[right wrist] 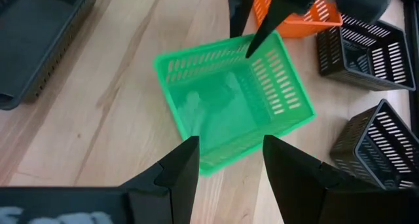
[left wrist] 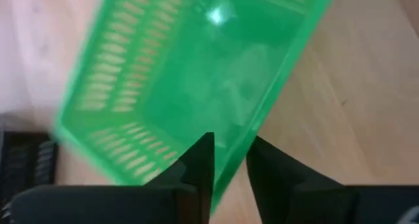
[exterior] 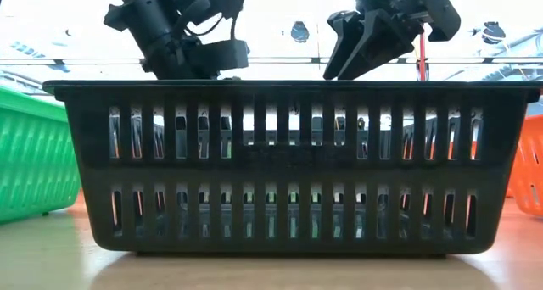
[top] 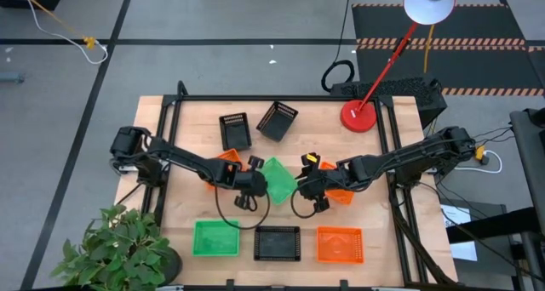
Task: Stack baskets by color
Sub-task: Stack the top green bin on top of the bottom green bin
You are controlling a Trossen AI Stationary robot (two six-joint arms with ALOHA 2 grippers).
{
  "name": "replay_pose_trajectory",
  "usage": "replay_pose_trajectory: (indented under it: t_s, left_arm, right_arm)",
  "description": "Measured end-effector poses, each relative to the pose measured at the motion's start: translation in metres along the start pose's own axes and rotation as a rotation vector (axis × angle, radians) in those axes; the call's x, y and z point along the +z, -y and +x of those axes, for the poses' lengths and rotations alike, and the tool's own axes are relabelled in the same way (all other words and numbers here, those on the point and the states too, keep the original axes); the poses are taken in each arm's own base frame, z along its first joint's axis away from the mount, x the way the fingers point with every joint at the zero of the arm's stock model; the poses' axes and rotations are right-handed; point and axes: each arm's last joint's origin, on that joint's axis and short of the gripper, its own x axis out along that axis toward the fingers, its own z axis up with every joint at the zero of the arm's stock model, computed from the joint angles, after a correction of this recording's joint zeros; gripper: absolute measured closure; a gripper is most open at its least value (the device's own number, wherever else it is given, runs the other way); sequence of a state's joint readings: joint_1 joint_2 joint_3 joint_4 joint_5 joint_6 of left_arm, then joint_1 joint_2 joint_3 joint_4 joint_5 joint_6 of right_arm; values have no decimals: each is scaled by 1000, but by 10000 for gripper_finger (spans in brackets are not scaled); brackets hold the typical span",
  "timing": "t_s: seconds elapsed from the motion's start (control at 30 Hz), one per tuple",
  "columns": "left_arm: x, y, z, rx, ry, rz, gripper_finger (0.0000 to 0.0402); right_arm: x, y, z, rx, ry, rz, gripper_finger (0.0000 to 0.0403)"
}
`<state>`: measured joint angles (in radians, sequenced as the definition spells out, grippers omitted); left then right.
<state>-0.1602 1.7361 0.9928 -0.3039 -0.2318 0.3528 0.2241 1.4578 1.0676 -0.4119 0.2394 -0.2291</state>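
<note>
A bright green basket lies mid-table, turned corner-on, between my two grippers. My left gripper is at its left side, closing on one wall. My right gripper hangs open above the basket's right side and touches nothing. One orange basket sits under the left arm. Another orange basket sits under the right arm. Along the near edge stand a green basket, a black basket and an orange basket. Two black baskets lie at the far side, one of them tipped. My left gripper has the green basket's side wall at its rim between its two fingers. One finger is inside the basket and the other is outside. The fingers slant down from the table's left. Whether the basket is lifted clear, I cannot tell.
A red lamp base stands at the far right corner, its arm reaching off the table. A potted plant sits at the near left corner. In the low view the near black basket fills the foreground.
</note>
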Motion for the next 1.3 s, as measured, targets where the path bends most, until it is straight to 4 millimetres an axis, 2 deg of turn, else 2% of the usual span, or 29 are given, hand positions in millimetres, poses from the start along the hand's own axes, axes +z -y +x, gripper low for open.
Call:
replay_pose_trajectory:
  t_s: [0.13, 0.2, 0.27, 0.43, 0.63, 0.77, 0.93, 1.13, 1.3]
  left_arm:
    - [0, 0, 6, -2, 4, 63, 364]
    - [2, 0, 4, 5, 21, 71, 388]
    - [5, -2, -2, 12, 51, 61, 392]
    - [25, -4, -31, 35, 159, -1, 387]
    - [43, 5, -74, -15, 198, -124, 389]
    - [52, 21, -96, -76, 167, -230, 391]
    - [56, 52, -119, -146, 101, -270, 390]
    - [58, 91, -146, -216, 63, -307, 395]
    - [53, 119, -160, -262, 48, -332, 390]
  right_arm:
    - [0, 1, -3, -1, 3, 0, 239]
    - [0, 1, -5, -1, 6, -1, 239]
    - [-1, 2, -11, -2, 8, -1, 239]
    - [-2, 8, -30, -31, 33, 17, 239]
    - [-5, 15, -61, -40, 93, 105, 239]
    - [-10, 18, -78, -41, 112, 170, 239]
    - [-14, 21, -93, -41, 138, 216, 239]
    - [-15, 18, -98, -31, 153, 217, 239]
    - [-14, 17, -98, -27, 153, 212, 239]
